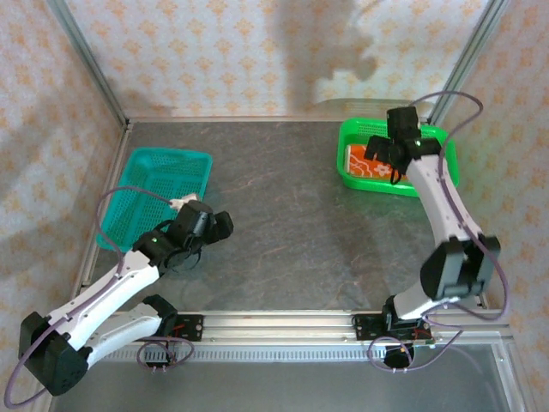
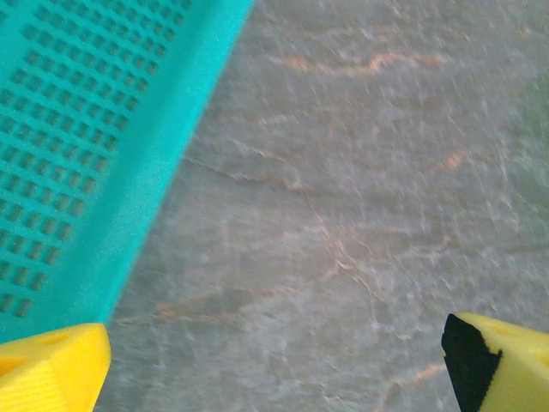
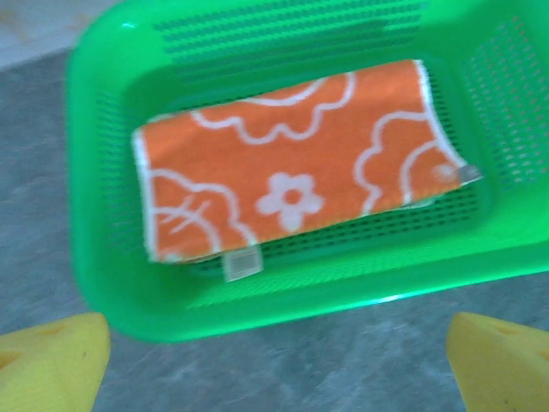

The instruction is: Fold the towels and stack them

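I see right gripper (image 3: 276, 365) spread above the rim of the green plastic mesh basket (image 3: 86, 215); folded orange flower-print towel (image 3: 292, 184) lies flat inside. Left gripper (image 2: 274, 369) spread beside the teal plastic mesh basket (image 2: 77, 129), grey stone tabletop (image 1: 292, 206) open between baskets.

Orange towel (image 3: 292, 176), white flower outlines; green basket (image 3: 283, 300); teal basket (image 2: 77, 163).

The left arm (image 1: 111, 287) lies low and bent by the left edge of the bench (image 1: 292, 223), left fingers (image 2: 51, 369) spread wide apart. The right arm (image 1: 437, 206) reaches to the far right corner, right fingers (image 3: 502, 365) also parted wide, angled downward.
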